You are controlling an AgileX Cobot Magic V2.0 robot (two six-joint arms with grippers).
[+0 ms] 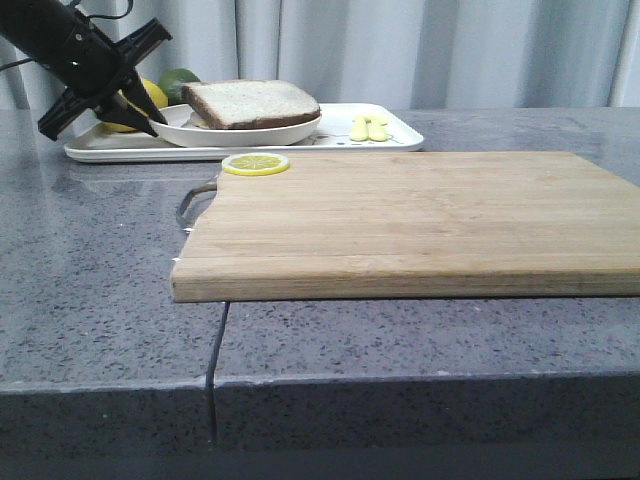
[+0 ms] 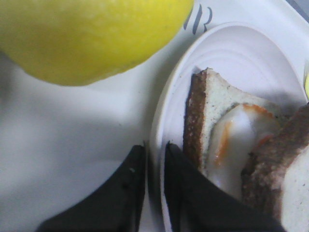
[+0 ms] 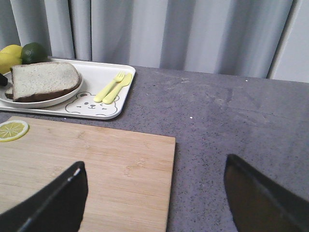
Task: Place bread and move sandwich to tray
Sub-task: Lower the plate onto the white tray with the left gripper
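Note:
The sandwich sits on a round white plate (image 1: 250, 133) that rests on the white tray (image 1: 400, 135) at the far left. The thick bread (image 1: 250, 100) lies on top of it. In the left wrist view the fried egg (image 2: 236, 140) shows between the lower slice and the top bread (image 2: 285, 164). My left gripper (image 1: 150, 112) is shut on the plate's left rim (image 2: 231, 43), one finger inside and one outside (image 2: 155, 147). My right gripper (image 3: 154, 163) is open and empty above the cutting board's right edge; it does not show in the front view.
A wooden cutting board (image 1: 420, 220) fills the table's middle, with a lemon slice (image 1: 255, 163) at its far left corner. On the tray are a lemon (image 1: 150, 95), a lime (image 1: 180, 80) and a yellow fork and spoon (image 1: 368, 128). Curtains hang behind.

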